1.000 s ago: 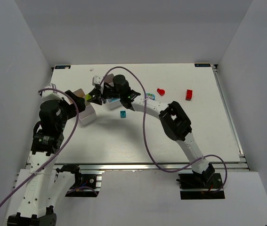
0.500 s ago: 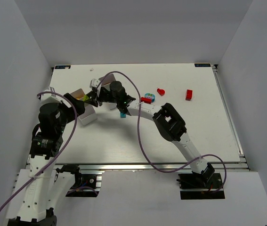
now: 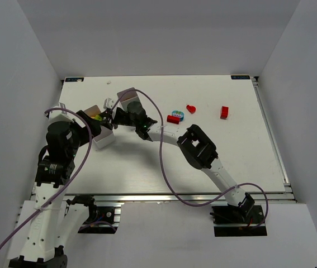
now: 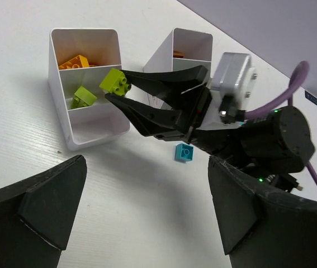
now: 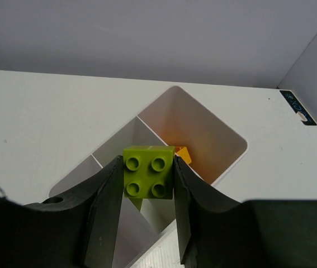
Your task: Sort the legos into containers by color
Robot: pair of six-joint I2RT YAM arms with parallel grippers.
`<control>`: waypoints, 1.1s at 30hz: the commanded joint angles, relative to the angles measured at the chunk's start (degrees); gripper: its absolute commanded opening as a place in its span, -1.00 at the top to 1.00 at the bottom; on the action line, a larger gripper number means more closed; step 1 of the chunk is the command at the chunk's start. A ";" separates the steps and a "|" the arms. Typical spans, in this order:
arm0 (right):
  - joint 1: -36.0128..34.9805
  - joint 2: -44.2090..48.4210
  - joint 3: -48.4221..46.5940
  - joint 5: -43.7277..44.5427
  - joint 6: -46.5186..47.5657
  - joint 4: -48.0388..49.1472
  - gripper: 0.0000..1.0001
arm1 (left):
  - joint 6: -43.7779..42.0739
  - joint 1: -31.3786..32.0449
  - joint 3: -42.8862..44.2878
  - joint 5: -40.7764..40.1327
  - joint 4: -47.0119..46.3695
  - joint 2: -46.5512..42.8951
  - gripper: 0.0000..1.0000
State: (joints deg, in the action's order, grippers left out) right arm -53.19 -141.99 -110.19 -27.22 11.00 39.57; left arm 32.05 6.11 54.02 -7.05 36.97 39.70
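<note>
My left arm [image 3: 51,167] and right arm [image 3: 219,167] are white links with black joints, each trailing a purple cable [image 3: 166,167]. My right gripper [image 4: 116,85] has black tapered fingers [image 4: 147,114], a silver screwed block [image 4: 232,70] behind them, and small green lights [image 4: 259,179].

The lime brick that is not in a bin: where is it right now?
Centre of the right wrist view: the lime brick is pinched in the right gripper, just above the white bin holding an orange brick, on the table's left.
</note>
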 commanded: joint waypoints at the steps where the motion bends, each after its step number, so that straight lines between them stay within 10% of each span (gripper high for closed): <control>1: -0.51 -2.14 -3.18 2.17 1.21 2.97 0.49 | -0.32 -0.31 2.41 0.11 0.91 0.11 -0.96; 11: -0.60 -2.32 -4.68 1.38 2.09 1.74 -0.15 | -1.38 -0.31 2.49 -0.07 1.00 -0.24 -0.96; 19: -0.78 -0.31 -4.07 0.24 2.44 1.82 -0.28 | -1.82 -0.31 2.85 -0.42 1.09 -0.68 -0.96; 24: -0.60 5.75 2.16 2.69 4.11 2.70 -0.79 | 1.17 -0.31 3.81 -2.80 1.44 -0.07 -0.96; 33: 2.64 21.40 18.34 0.17 4.03 -5.19 -0.79 | 2.40 -0.31 1.36 3.53 -3.04 1.08 -0.96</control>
State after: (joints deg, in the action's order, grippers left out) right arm -52.69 -126.34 -93.34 -24.97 15.59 36.18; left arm 33.65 6.11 55.75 -6.39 36.60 40.23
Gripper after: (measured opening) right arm 0.895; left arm 0.981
